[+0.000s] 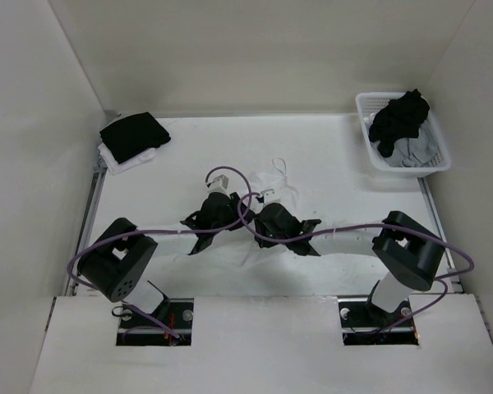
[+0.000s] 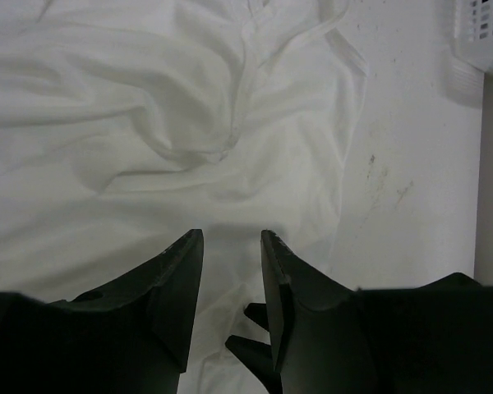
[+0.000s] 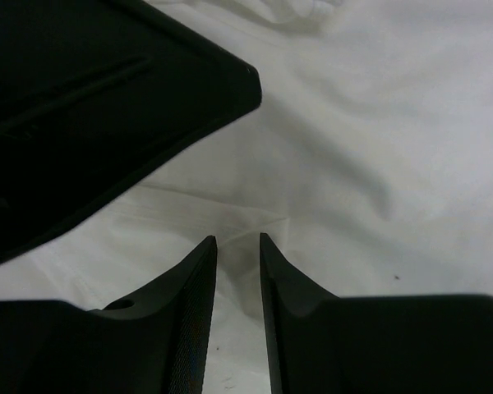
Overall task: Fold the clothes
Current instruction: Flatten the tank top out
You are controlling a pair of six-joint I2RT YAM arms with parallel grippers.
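The clothes, a thin white camisole (image 1: 281, 182), lie rumpled on the white table at its middle, with narrow straps toward the far side. Both grippers hang close together low over it. In the left wrist view my left gripper (image 2: 230, 234) stands open a little above the wrinkled fabric (image 2: 148, 123), nothing between its fingers. My right gripper (image 3: 238, 238) has a narrow gap between its fingers, and a small raised crease of the fabric (image 3: 353, 123) sits at its tips. From above, the left gripper (image 1: 228, 203) and right gripper (image 1: 261, 215) nearly touch.
A white lattice basket (image 1: 366, 123) holding black and grey garments (image 1: 401, 115) stands at the far right; its corner shows in the left wrist view (image 2: 485, 25). A black garment (image 1: 133, 135) lies on a white one at the far left. White walls enclose the table.
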